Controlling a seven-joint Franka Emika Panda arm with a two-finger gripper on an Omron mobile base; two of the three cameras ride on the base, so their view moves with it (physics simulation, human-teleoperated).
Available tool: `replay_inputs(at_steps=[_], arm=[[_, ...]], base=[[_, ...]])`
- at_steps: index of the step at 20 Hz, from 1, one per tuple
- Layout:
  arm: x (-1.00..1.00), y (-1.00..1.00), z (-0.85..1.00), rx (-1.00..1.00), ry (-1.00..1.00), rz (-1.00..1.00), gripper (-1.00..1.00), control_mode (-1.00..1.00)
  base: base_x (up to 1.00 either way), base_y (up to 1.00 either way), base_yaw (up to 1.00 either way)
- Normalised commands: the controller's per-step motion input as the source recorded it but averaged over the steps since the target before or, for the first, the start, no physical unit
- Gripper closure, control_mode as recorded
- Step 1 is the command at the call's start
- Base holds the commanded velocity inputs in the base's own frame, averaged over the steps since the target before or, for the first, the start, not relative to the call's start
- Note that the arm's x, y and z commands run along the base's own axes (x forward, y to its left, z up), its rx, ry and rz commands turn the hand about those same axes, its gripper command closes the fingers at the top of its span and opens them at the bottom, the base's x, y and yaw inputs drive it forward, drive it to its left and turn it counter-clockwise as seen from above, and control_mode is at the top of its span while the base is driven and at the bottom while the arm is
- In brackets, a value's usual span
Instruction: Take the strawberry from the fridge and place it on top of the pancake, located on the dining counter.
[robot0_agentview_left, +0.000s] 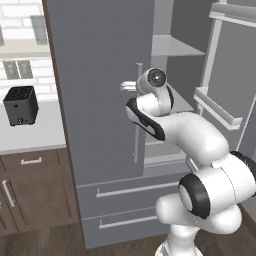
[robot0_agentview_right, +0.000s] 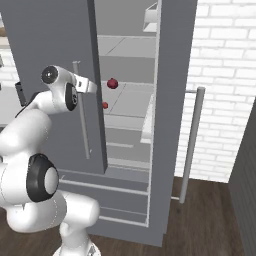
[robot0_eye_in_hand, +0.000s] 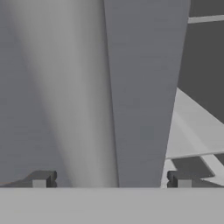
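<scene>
Two red fruits sit on the fridge (robot0_agentview_right: 172, 100) shelf; strawberry (robot0_agentview_right: 105, 105) nearest, tool (robot0_eye_in_hand: 111, 179) spread wide at the door edge.

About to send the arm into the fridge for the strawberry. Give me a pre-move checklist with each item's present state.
1. Right fridge door swung open: ok.
2. Strawberry in sight on a shelf, apart from the larger dark red fruit: ok.
3. Gripper jaws spread wide, nothing between them: not ok; the left door's handle is between them.
4. Gripper aimed at the strawberry: not ok; the hand view faces the closed left door's edge.
5. Hand clear of the left door's handle: cannot tell.
</scene>
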Motion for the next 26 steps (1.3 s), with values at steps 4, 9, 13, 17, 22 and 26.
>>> replay_inputs(at_steps=[4,9,13,17,22,26], arm=[[0.21,0.00,0.00,0.00,-0.05,0.00,-1.00,-1.00],[0.18,0.00,0.00,0.00,0.00,0.00,1.00,-1.00],[-0.03,0.01,0.00,0.00,0.00,-0.02,1.00,-1.00],[-0.34,0.33,0.00,0.00,0.00,-0.15,1.00,-1.00],[-0.56,0.46,0.00,0.00,0.00,-0.22,1.00,-1.00],[-0.64,0.33,-0.02,0.00,0.00,-0.24,1.00,-1.00]], base=[[0.00,0.00,0.00],[0.00,0.00,0.00],[0.00,0.00,0.00],[0.00,0.00,0.00],[0.00,0.00,0.00],[0.00,0.00,0.00]])
